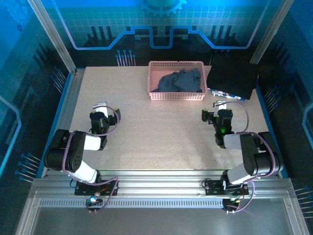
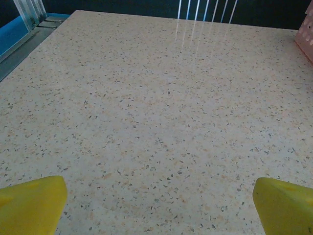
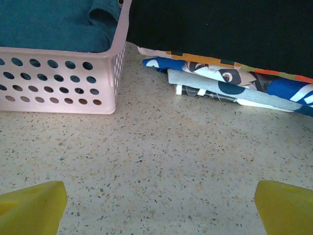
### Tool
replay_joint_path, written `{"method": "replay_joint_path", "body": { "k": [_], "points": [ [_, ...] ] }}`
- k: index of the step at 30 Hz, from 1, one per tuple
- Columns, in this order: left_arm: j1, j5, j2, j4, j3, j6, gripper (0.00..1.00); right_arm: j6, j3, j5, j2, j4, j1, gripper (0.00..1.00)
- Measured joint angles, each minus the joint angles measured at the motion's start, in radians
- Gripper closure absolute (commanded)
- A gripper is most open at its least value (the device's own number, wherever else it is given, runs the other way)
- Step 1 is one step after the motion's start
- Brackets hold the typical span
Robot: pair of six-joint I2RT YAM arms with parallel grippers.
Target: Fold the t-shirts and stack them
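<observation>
The dark slate-blue t-shirts (image 1: 178, 81) lie crumpled in a heap inside the pink lattice basket (image 1: 176, 96) at the back middle of the table; the same t-shirts (image 3: 54, 22) show over the basket's wall (image 3: 58, 81) in the right wrist view. My left gripper (image 1: 100, 105) hovers at the middle left, far from the basket. Its yellow fingertips (image 2: 32, 205) stand wide apart over bare table, so it is open. My right gripper (image 1: 221, 104) hovers at the middle right, just short of the basket's right corner, open with nothing between its fingertips (image 3: 286, 208).
A black cloth lies at the back right, right of the basket, with printed cloth tucked under it. A metal rail (image 1: 66, 100) runs along the table's left edge. The speckled tabletop (image 1: 161, 132) stretches between the arms and the basket.
</observation>
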Motion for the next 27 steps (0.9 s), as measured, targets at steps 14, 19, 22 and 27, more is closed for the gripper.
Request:
{"method": "replay_joint_path", "body": {
  "k": [14, 19, 22, 27],
  "points": [
    [0.0, 0.0, 0.0, 0.0, 0.0, 0.0, 0.01, 0.0, 0.0, 0.0, 0.0, 0.0, 0.0, 0.0],
    [0.0, 0.0, 0.0, 0.0, 0.0, 0.0, 0.01, 0.0, 0.0, 0.0, 0.0, 0.0, 0.0, 0.0],
    [0.0, 0.0, 0.0, 0.0, 0.0, 0.0, 0.01, 0.0, 0.0, -0.001, 0.0, 0.0, 0.0, 0.0],
    [-0.012, -0.001, -0.054, -0.094, 0.013, 0.023, 0.01, -0.011, 0.024, 0.006, -0.062, -0.127, 0.015, 0.0]
  ]
}}
